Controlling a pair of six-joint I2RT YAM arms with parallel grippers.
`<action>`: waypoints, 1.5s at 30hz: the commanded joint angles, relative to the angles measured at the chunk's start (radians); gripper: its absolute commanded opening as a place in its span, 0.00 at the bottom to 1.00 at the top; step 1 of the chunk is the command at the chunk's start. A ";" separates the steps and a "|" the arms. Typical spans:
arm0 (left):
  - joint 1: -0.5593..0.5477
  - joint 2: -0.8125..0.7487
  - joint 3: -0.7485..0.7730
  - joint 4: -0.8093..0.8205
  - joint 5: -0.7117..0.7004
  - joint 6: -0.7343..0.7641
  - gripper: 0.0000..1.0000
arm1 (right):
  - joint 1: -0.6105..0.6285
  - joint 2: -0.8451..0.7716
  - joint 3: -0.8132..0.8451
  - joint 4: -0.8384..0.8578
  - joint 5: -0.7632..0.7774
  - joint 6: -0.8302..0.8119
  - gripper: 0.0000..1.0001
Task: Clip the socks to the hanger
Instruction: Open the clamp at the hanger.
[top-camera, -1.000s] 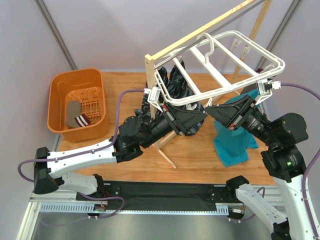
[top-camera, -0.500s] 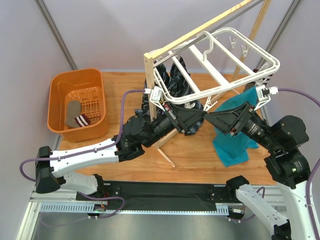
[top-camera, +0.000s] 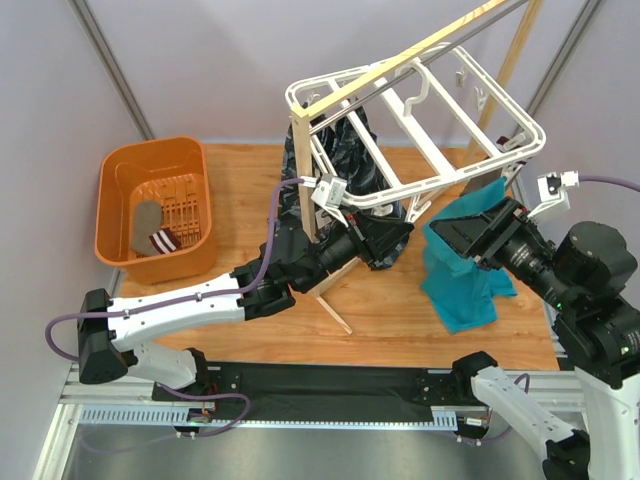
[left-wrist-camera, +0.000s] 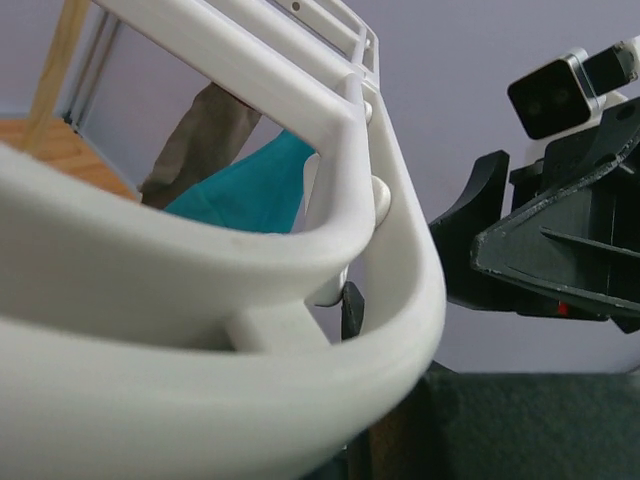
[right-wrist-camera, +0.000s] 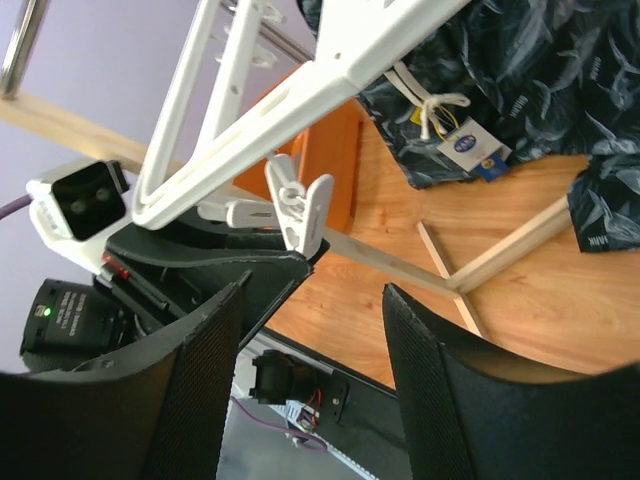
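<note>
The white hanger (top-camera: 425, 135) hangs tilted under the wooden pole, its near rail raised. My left gripper (top-camera: 393, 230) reaches up under that rail. In the left wrist view the rail (left-wrist-camera: 300, 260) fills the frame across the jaws, so it is shut on the hanger. My right gripper (top-camera: 447, 234) is open and empty just right of it. Its view shows a white clip (right-wrist-camera: 298, 208) dangling above its fingers (right-wrist-camera: 205, 360). One taupe sock (top-camera: 150, 230) with a striped cuff lies in the orange basket (top-camera: 118, 178). A taupe cloth (left-wrist-camera: 200, 130) hangs past the frame; I cannot tell whether it is a sock.
The wooden pole rack (top-camera: 420, 52) stands mid-table, with a post and floor struts (top-camera: 335, 312). A black patterned garment (top-camera: 352, 160) hangs under the hanger. A teal cloth (top-camera: 462, 285) hangs at the right, just under my right arm. The basket sits at far left.
The hanger's near rail has come down a little. My left arm has stretched forward with it. My right gripper has drawn back to the right, away from the frame.
</note>
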 joint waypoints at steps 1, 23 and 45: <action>-0.007 0.008 0.033 -0.040 -0.002 0.125 0.00 | 0.002 0.044 0.030 -0.056 0.068 0.045 0.59; -0.024 -0.012 0.050 -0.085 -0.079 0.196 0.00 | 0.656 0.282 0.237 -0.117 0.870 -0.049 0.61; -0.027 -0.008 0.050 -0.085 -0.093 0.187 0.00 | 0.711 0.333 0.240 -0.065 1.016 -0.090 0.50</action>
